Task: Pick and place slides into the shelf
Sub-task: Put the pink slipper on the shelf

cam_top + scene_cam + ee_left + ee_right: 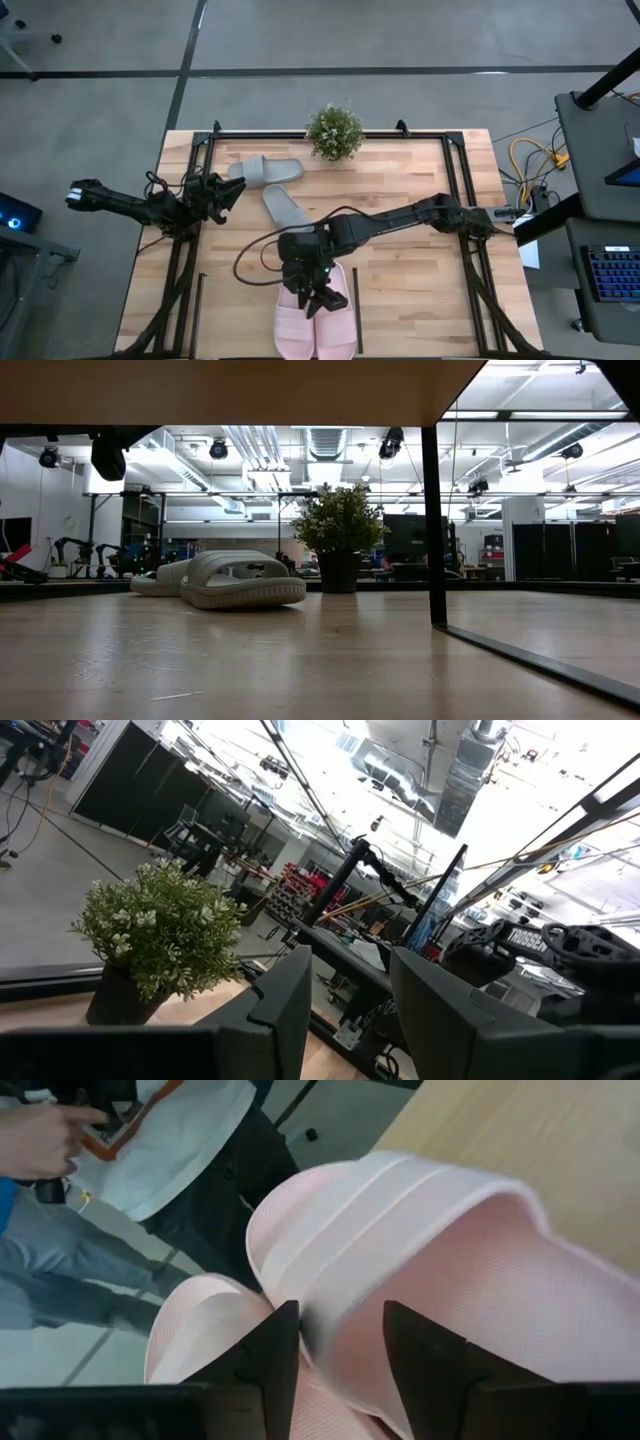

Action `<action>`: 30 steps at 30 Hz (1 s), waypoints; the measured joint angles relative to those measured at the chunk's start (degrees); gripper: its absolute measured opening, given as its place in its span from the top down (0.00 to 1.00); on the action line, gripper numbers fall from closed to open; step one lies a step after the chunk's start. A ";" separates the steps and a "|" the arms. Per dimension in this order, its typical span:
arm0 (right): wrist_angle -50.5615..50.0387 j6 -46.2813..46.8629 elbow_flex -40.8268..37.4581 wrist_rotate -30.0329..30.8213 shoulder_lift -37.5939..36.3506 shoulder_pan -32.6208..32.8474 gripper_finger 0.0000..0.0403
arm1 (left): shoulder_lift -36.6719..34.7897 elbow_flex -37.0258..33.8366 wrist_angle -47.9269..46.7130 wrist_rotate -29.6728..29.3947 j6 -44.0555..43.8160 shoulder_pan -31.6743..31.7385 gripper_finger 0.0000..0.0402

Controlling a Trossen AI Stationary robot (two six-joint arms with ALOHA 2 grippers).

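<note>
On the counter (420, 260), a potted plant (334, 132) stands at the middle of the far edge. Just left of it lies one slide (265, 170), and a second slide (288, 208) lies nearer, angled toward the counter's middle. At the near edge, two more slides (315, 325) sit side by side on top of the shelf's raised board. The right claw (318, 298) hangs over that pair. The left claw (222, 192) waits at the counter's left side, near the first slide.
</note>
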 joint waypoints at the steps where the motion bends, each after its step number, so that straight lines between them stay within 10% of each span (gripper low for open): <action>1: -0.39 0.20 0.49 0.08 0.00 -0.04 0.65 | -0.02 0.01 0.00 0.00 0.02 0.00 0.69; 30: -4.05 3.32 5.34 2.49 -0.02 -1.15 0.57 | 0.00 0.00 0.00 0.00 0.04 0.00 0.69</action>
